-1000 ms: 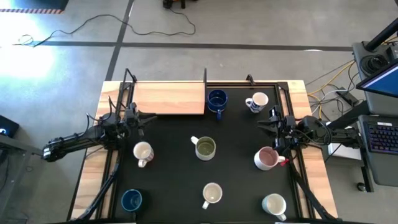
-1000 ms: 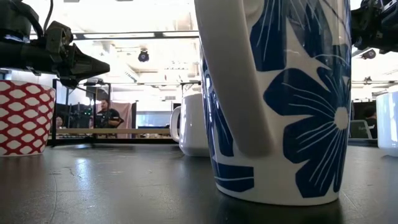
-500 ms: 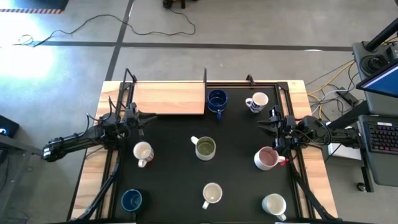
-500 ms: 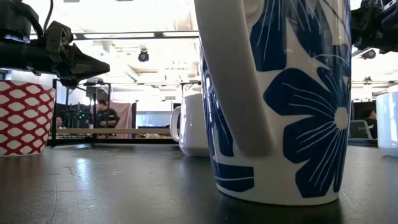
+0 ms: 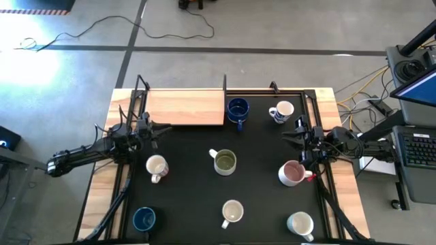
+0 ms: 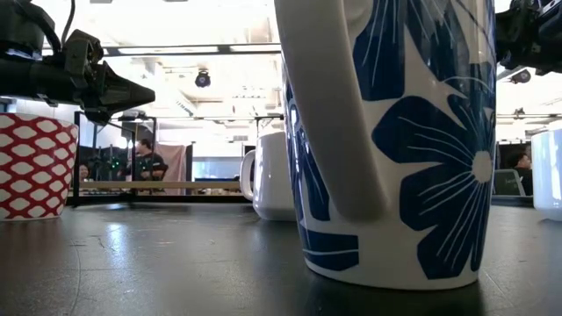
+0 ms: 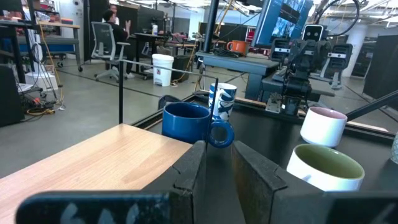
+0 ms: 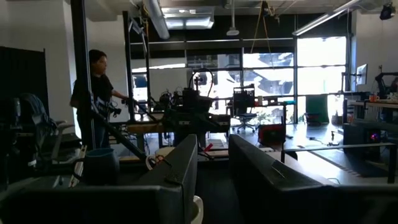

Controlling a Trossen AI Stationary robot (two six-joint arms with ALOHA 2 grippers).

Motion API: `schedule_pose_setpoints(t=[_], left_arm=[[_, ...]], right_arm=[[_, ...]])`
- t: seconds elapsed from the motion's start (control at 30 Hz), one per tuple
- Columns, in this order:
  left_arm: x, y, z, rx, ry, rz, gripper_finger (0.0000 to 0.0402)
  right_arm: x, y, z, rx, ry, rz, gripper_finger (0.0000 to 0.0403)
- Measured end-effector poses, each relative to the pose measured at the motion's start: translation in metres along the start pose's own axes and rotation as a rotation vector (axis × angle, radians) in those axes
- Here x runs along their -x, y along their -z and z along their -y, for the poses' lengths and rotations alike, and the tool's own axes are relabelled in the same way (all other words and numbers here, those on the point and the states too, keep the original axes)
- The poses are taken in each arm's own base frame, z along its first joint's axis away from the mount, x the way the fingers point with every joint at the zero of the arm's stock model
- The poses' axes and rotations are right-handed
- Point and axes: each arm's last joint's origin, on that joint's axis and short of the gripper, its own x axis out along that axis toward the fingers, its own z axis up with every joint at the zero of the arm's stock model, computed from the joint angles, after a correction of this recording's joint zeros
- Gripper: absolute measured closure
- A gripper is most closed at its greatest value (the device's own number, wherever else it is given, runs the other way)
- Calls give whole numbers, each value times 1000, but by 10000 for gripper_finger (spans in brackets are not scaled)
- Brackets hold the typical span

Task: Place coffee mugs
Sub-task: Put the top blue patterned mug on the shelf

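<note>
Eight coffee mugs [image 5: 224,162] are sitting across the black mat [image 5: 191,197] beside the wooden board [image 5: 184,107]; rigid, glazed, probably slippery, best gripped by rim. Left gripper [image 5: 165,126] and right gripper [image 5: 286,139] are hovering empty, fingers slightly apart.

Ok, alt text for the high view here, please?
Eight coffee mugs stand scattered on a black table mat, none held. The left gripper hovers beside a wooden board; the right gripper hovers between the printed white mug and the pink mug.
</note>
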Motion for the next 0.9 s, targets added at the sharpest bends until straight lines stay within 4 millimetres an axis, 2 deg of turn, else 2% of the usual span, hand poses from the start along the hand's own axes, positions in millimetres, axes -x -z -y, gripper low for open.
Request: schedule_pose_setpoints(t=[0.4, 0.8, 0.9], left_arm=[[0, 0, 0, 0, 0, 0, 340], [0, 0, 0, 0, 0, 0, 340], [0, 0, 0, 0, 0, 0, 340]], right_arm=[[0, -1, 2, -3, 78, 15, 319], [1, -10, 2, -146, 75, 115, 319], [0, -12, 4, -181, 141, 140, 319]])
